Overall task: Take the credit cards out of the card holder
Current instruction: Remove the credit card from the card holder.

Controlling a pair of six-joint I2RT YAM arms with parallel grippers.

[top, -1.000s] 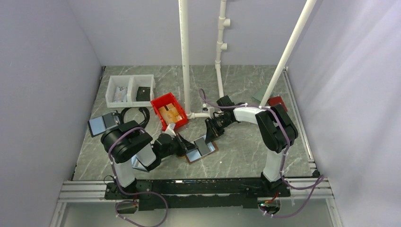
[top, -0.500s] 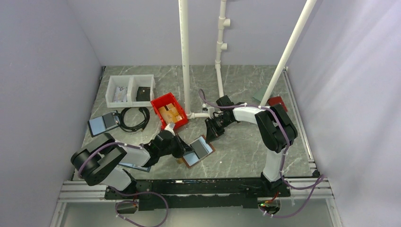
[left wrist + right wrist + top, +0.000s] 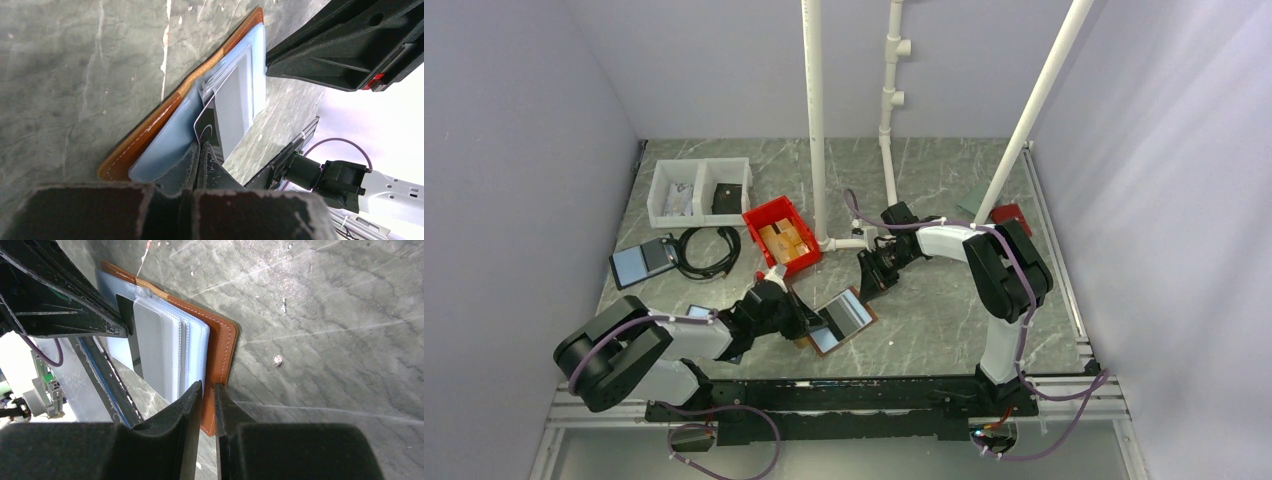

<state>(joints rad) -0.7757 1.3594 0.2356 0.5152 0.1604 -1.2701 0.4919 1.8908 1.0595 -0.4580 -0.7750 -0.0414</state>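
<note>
L arm (image 3: 664,340) has swung lower & out to its left vs 1 s ago. On the grey marble desk (image 3: 944,310), the flat brown leather-like bifold card holder (image 3: 856,322) lies open btwn both arms. R end effector (image 3: 207,387) is narrow, resting on the holder's brown edge. L end effector (image 3: 201,147) is nearly closed, pinching a thin grey card (image 3: 232,110) at the pale blue panel.

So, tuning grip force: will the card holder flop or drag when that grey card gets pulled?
The card holder looks thin, so it would likely drag without the right gripper pressing on its brown edge. Its clear sleeves probably flex. The grey card looks stiff, likely sliding out.
</note>
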